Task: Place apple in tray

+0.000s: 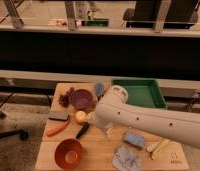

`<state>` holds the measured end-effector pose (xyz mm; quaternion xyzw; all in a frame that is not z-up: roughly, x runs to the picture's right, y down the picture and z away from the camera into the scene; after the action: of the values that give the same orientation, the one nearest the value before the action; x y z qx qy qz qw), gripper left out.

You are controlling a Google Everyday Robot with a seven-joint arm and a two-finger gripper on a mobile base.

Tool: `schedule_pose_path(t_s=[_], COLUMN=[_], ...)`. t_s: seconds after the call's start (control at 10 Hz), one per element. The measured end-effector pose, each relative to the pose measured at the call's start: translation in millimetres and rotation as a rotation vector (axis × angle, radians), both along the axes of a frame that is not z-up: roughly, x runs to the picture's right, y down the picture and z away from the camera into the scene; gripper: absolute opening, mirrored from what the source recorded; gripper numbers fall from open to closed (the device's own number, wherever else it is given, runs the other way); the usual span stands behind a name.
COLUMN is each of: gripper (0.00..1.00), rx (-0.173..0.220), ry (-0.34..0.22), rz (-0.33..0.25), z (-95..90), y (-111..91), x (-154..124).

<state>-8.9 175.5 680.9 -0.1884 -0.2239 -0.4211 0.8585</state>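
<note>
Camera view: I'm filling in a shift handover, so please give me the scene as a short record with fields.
apple: on the wooden table, in front of the purple bowl
tray: green, back right of the table, apple not in it
hand: open, at the end of the arm, just right of the apple, holding nothing, largely hidden by the arm
near the apple: orange carrot-like item to its left front, orange-red bowl nearer the front edge
task state: apple not yet picked up

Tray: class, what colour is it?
The tray is green, best in the camera view; end effector beside the apple.
</note>
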Motion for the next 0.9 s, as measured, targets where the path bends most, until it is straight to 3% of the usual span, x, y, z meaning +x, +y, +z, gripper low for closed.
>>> schedule_pose_path(t_s=[0.5,0.9], gripper=[0.80,0.80], rx=[-0.001,0.029], ry=[-0.061,-0.103], rz=[-0.092,-0.146], z=[7.7,13.4], y=[-1.1,-1.0], x=[-17.1,-33.8])
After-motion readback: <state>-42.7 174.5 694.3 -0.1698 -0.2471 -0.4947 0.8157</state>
